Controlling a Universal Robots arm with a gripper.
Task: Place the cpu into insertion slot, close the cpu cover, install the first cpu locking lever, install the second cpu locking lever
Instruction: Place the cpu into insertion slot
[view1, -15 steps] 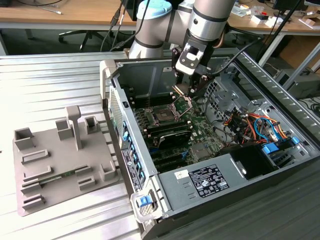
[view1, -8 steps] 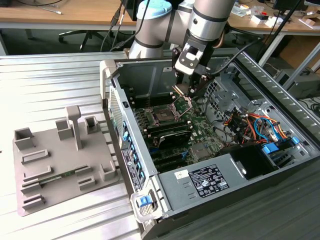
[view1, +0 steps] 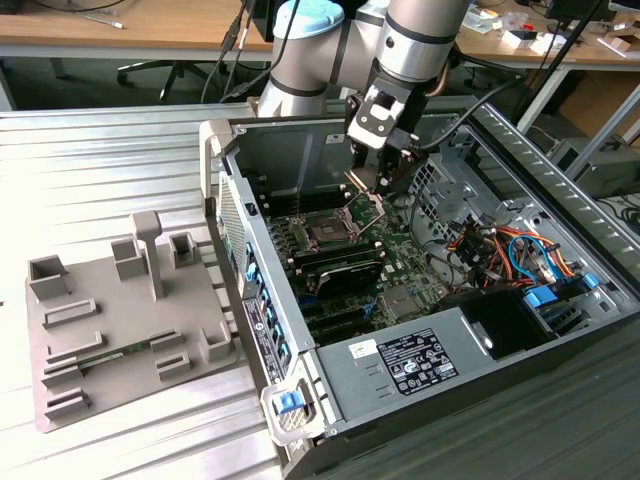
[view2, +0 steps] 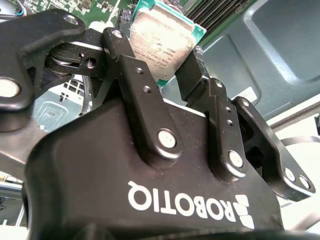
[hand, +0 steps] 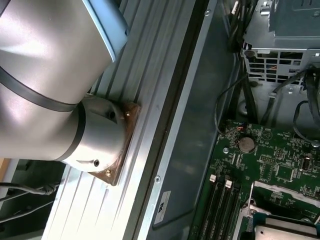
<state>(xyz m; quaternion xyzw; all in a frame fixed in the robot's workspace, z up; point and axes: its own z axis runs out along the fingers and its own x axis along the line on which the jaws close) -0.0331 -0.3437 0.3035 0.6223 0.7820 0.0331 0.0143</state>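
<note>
My gripper is shut on the cpu, a flat square chip with a silvery top and a green edge, pinched between the two black fingers. In the exterior view the gripper hangs inside the open computer case, a little above the insertion slot and toward the exterior view's right of it. The slot is a dark square socket on the green board. The cpu cover, a silvery frame, stands tilted up at the socket's far side, just below the gripper.
The case walls surround the board. Cables and a drive cage lie at the exterior view's right, and a power supply sits in front. A grey fixture tray rests on the table at the left. Memory slots run beside the socket.
</note>
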